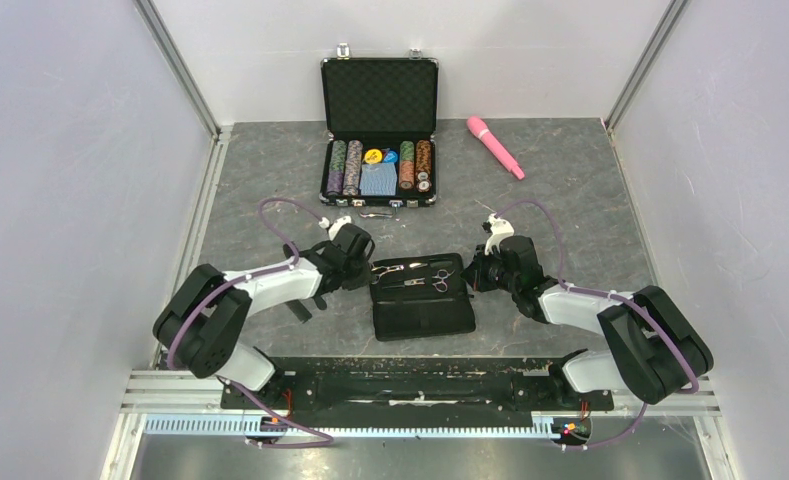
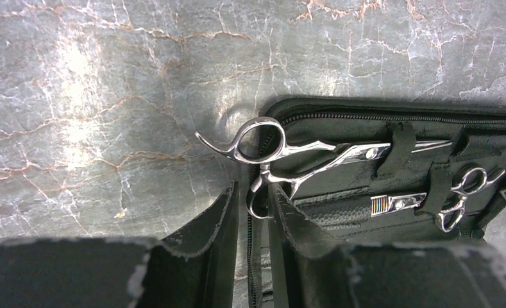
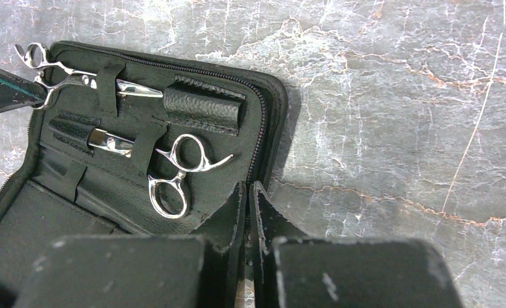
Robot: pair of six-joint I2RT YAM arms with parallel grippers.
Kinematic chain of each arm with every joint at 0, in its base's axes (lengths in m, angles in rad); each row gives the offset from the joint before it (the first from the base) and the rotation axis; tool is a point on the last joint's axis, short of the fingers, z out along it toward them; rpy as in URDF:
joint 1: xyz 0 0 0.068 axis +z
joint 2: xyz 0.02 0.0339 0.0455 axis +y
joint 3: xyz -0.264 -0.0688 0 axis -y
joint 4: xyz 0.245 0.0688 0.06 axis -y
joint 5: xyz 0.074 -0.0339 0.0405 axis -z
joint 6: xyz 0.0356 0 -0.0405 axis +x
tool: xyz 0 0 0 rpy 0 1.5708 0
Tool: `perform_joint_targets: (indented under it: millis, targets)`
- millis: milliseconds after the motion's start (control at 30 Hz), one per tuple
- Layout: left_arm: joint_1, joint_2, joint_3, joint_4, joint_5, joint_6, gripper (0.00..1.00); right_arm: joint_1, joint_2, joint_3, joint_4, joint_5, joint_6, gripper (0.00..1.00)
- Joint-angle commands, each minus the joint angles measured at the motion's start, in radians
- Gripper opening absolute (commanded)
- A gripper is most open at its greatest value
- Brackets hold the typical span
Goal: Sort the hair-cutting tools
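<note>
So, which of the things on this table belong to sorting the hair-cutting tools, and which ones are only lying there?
For the job:
- back scissors
- front scissors
Both are strapped inside the open black pouch.

Only lying about:
- poker chip case
- pink wand

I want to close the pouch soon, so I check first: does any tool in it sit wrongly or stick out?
Yes. The upper scissors, held under a strap, have their ring handles sticking out past the zipper edge of the open black pouch. The lower scissors lie fully inside.
</note>
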State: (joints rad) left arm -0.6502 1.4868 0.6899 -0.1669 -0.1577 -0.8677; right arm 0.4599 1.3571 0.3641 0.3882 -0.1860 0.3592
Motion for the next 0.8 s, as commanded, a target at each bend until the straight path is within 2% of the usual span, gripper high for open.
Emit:
perform_joint_targets:
  millis: [0,300,433,567,767]
  targets:
    - [-0.002,0.022,0.052,-0.013,-0.064,0.066,0.28,0.0,0.0,0.003,0.063,-0.023,0.004,0.0]
    - [-0.003,0.018,0.074,-0.006,-0.066,0.163,0.24,0.0,-0.002,0.001,0.064,-0.023,0.002,0.0]
    - [-0.008,0.023,0.086,0.0,-0.022,0.226,0.16,0.0,0.0,0.001,0.067,-0.029,0.005,0.0]
    - [-0.023,0.028,0.089,0.0,0.006,0.232,0.12,0.0,0.002,0.001,0.069,-0.03,0.007,0.0]
    - [-0.052,0.027,0.101,0.0,0.007,0.252,0.11,0.0,0.005,0.001,0.074,-0.035,0.01,0.0]
